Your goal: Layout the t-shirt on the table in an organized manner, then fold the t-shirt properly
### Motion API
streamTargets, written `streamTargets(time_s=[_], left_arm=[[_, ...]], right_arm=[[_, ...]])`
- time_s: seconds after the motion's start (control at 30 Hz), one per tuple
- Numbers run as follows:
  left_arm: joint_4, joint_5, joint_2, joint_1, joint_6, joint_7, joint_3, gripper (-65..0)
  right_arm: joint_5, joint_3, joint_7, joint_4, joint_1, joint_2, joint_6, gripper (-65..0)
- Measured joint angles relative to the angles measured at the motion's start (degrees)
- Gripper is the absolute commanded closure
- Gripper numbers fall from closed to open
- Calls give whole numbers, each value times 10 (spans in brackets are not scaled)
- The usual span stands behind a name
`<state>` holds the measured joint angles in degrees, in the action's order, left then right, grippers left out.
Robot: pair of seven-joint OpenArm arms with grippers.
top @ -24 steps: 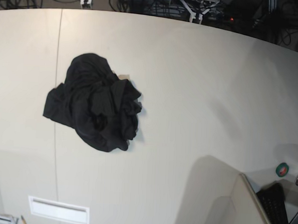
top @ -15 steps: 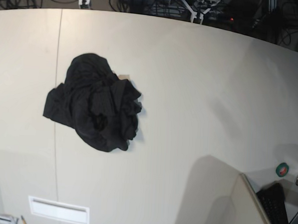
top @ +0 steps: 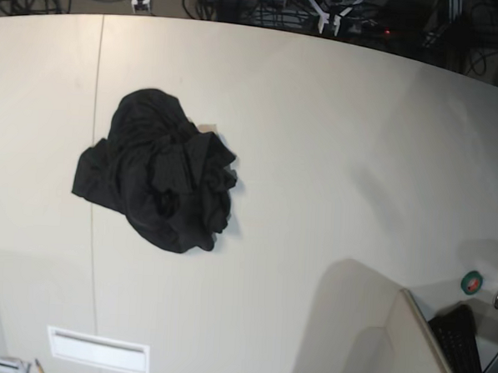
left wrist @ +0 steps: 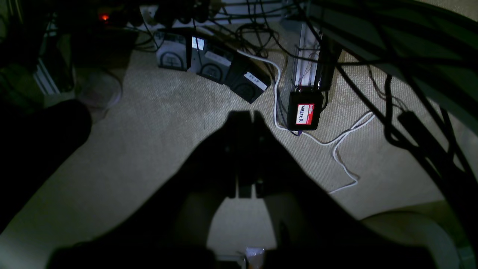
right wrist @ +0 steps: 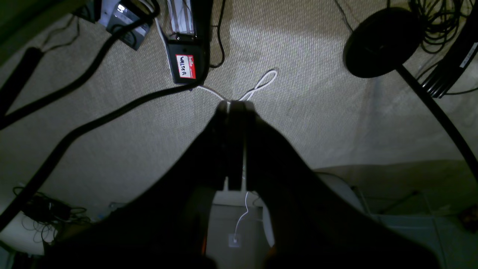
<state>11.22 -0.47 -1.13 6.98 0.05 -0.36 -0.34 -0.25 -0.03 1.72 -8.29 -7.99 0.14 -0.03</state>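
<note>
Crumpled t-shirt point(top: 158, 172) at nine o'clock on the counter point(top: 335, 141).
Only the base view shows it; wrist views show the left end effector point(left wrist: 245, 116) and right end effector point(right wrist: 236, 105) closed, empty, above carpet point(right wrist: 317, 93).

Black t-shirt point(top: 158, 172), no print showing, on off-white table point(top: 335, 132) crossed by thin dark seam line point(top: 93, 187).
</note>
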Motion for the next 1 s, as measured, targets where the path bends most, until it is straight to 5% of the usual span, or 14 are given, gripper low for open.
streamTargets(time_s=[0.53,0.7,1.0], left_arm=[[15,6,-10,19,-2,-6,4,0],[169,7,-51,136,0,0,7,0],[501,-1,-134,359,-1,10,3,0]], right_arm=[[0,-1,8,-40,-26,0,0,0],[2,1,-24,-230,-171,5,0,0],[2,89,-223,-654,-368,13,-1,0]])
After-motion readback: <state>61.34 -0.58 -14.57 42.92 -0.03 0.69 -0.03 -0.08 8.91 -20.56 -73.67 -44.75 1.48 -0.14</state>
